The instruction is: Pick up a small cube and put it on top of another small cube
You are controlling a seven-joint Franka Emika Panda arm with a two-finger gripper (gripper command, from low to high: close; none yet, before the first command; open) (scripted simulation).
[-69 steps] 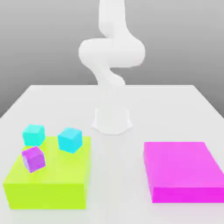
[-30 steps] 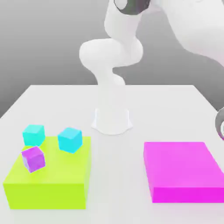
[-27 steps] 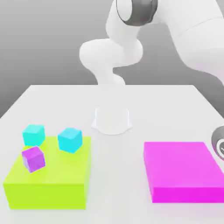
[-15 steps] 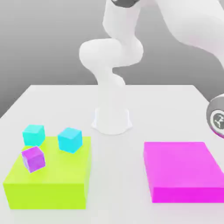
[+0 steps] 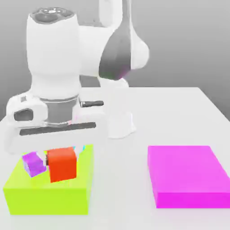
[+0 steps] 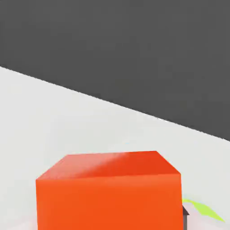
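Arm has swung in from the exterior view's right to hang over the lime block (image 5: 45, 191).
Jaws (image 5: 61, 155) closed on the orange cube (image 5: 62, 164), held above the block beside the purple cube (image 5: 33, 162) on the lime surface.

Exterior view overlooks the table (image 5: 179, 112); both views share the orange cube (image 5: 62, 164).

White arm (image 5: 54, 58) bent low, wrist vertical, pincer (image 5: 62, 155) pointing down, fingers closed.
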